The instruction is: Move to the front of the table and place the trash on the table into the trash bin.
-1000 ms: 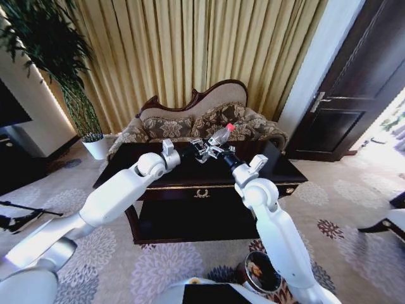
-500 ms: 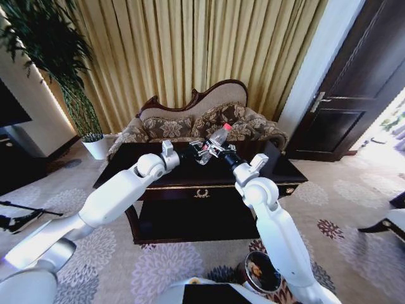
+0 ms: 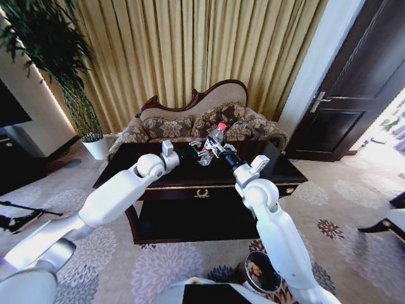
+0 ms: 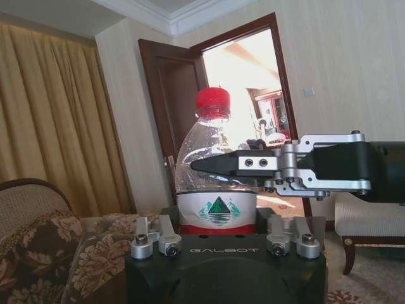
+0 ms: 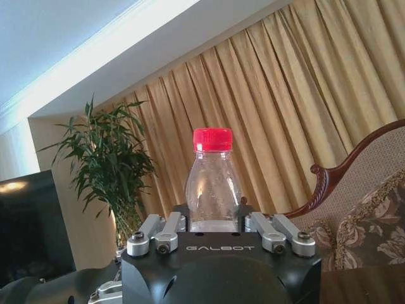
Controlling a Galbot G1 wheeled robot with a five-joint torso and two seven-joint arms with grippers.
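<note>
Right end effector clamps bottle upright over table; left end effector spread

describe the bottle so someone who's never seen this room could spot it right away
Find the dark glossy table in front of the patterned sofa. Above its middle both grippers meet, and the clear bottle stands upright in the right gripper. Its red cap marks it out.

Both grippers crowd the bottle above the desk — left gripper, right gripper, bare desktop either side, sofa close behind — trash bin on open floor beside right arm.
</note>
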